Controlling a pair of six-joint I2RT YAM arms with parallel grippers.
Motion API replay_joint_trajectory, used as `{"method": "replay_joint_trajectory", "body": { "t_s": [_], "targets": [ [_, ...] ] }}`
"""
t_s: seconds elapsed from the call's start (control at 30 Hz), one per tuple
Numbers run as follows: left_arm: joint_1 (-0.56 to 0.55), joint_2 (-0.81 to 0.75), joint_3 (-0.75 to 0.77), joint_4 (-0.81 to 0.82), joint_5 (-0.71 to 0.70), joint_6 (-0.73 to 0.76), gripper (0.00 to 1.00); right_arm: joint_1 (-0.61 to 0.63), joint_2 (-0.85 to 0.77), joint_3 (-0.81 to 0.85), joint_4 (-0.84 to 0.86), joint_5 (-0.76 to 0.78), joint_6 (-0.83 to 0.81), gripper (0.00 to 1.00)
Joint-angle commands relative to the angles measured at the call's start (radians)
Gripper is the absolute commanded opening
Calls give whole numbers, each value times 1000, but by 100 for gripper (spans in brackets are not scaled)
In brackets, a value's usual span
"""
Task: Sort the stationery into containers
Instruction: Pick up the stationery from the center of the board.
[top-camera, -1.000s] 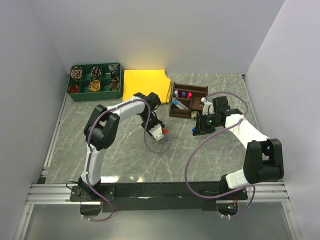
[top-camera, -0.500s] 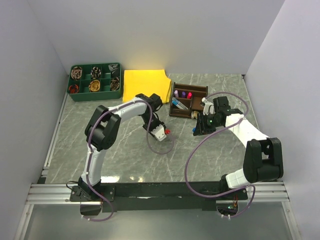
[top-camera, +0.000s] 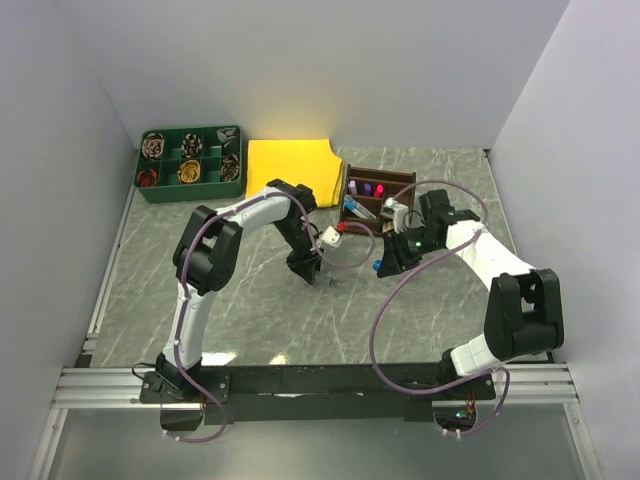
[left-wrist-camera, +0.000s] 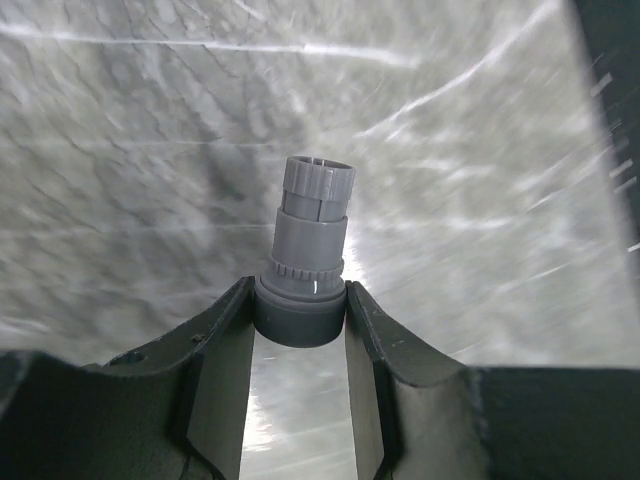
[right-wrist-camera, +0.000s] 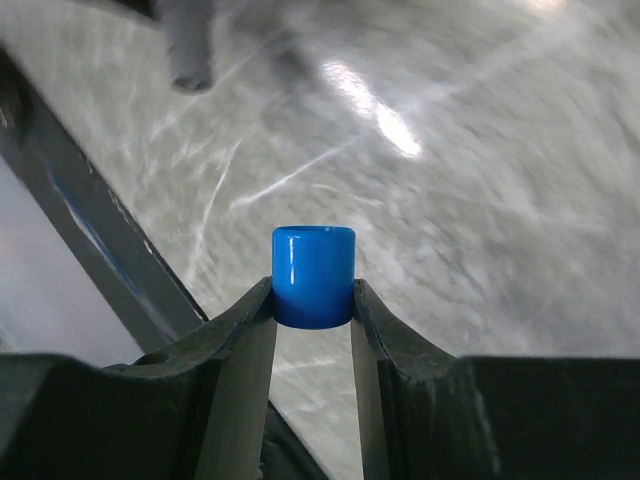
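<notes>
We see a marker (left-wrist-camera: 314, 225) and a blue cap (right-wrist-camera: 313, 262) held over the desk (top-camera: 250, 300).
Top: both arms near the organiser (top-camera: 378, 190). Left wrist: left pincer (left-wrist-camera: 298, 300) clenched on the marker; we judge it light, stiff, smooth, best held mid-barrel. Right wrist: right pincer (right-wrist-camera: 313, 295) squeezes the blue cap, tiny, slippery.

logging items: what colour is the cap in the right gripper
Blue cap, best in the right wrist view.

We see the left gripper (left-wrist-camera: 299, 305), clamped on the grey marker (left-wrist-camera: 310, 240), has twisted round (its pale wrist block now faces the right arm), while the right gripper (top-camera: 381, 265), pinching the blue cap (right-wrist-camera: 313, 275), has slid leftward toward it.
</notes>
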Motion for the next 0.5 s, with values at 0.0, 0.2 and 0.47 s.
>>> {"method": "replay_joint_trajectory", "body": {
  "t_s": [0.0, 0.2, 0.47],
  "targets": [
    [11, -55, 7, -83, 166, -229, 1, 112, 28, 131, -178, -61, -347, 0],
    [28, -14, 37, -179, 209, -411, 1, 317, 34, 179, -254, 87, -614, 0],
    [60, -28, -30, -182, 256, -531, 1, 526, -71, 91, -12, 468, -624, 0]
  ]
}}
